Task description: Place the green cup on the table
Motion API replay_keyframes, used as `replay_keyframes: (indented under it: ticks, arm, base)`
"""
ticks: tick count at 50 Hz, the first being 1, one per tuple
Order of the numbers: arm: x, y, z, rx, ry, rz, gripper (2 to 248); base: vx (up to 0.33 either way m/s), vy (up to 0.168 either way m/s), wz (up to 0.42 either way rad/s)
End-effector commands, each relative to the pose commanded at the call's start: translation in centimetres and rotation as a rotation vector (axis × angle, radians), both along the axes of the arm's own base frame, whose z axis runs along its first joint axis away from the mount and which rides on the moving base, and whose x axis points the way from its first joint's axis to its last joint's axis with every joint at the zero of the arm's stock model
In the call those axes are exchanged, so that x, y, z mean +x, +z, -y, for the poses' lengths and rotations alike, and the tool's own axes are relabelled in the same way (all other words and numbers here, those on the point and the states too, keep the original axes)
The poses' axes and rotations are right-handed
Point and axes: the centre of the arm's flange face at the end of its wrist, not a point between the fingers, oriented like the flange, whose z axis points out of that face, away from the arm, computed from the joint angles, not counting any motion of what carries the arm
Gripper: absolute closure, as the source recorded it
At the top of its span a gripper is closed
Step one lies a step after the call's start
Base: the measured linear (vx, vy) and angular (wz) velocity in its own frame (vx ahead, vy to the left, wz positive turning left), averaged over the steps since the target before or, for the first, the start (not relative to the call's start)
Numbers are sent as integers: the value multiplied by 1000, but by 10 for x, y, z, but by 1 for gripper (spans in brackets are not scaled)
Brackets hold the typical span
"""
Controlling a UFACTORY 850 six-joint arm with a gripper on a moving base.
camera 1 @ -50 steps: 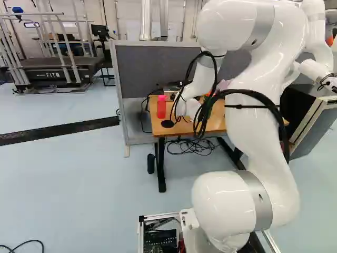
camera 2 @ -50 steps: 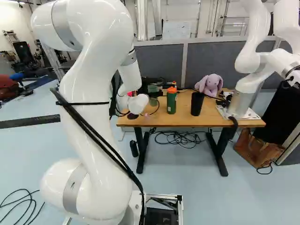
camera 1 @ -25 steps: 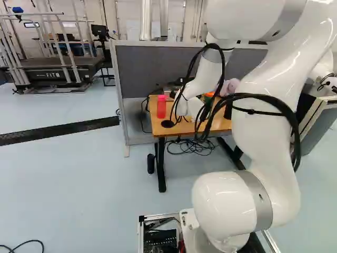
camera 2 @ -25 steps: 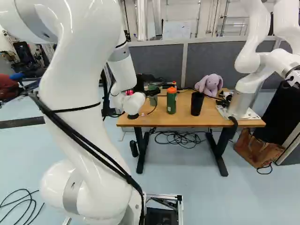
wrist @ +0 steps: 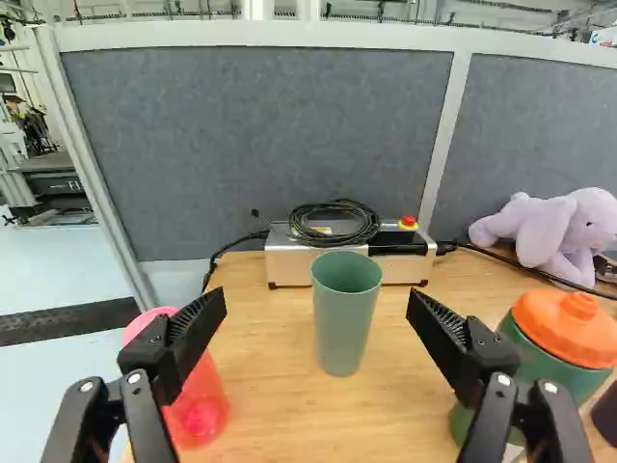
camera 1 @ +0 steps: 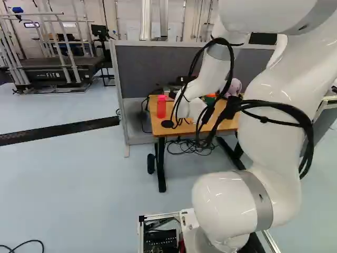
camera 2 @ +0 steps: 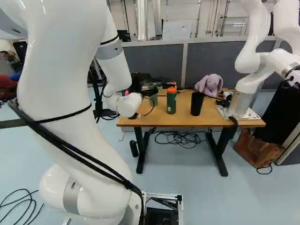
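My arm (camera 2: 79,112) fills the left side of the right base view, its wrist reaching over the table (camera 2: 197,123). The pincer (wrist: 316,303) is wide apart and holds nothing. One finger overlaps my sight of the pink cup (wrist: 201,405), the other the orange-lidded green bottle (wrist: 463,420); I can't tell how much room either has. Ahead of the gap, the green cup (wrist: 346,318) stands upright on the wood, a little toward the bottle side, so I judge the placing done and only a clean retreat left. I'd back straight out along the pincer's line, slowly, without closing or swinging sideways, since a drifting finger could tip the pink cup or knock the bottle. Past the green cup sits a metal box (wrist: 299,265) with coiled cable, then the grey partition (wrist: 251,145).
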Motion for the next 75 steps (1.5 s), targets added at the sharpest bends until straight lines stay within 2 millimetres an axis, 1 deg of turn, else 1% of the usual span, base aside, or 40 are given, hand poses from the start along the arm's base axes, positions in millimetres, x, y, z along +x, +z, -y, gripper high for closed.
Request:
replay_keyframes:
  ticks: [28,53,64,75]
  arm:
    - [-41,1,-16,0,38,-9,3]
    - [-52,1,-15,0,37,-24,3]
    - [-64,1,-14,0,36,-42,3]
    - [-81,0,-13,0,34,-69,3]
  base:
    - [0,0,0]
    - [0,0,0]
    - [0,0,0]
    - [0,0,0]
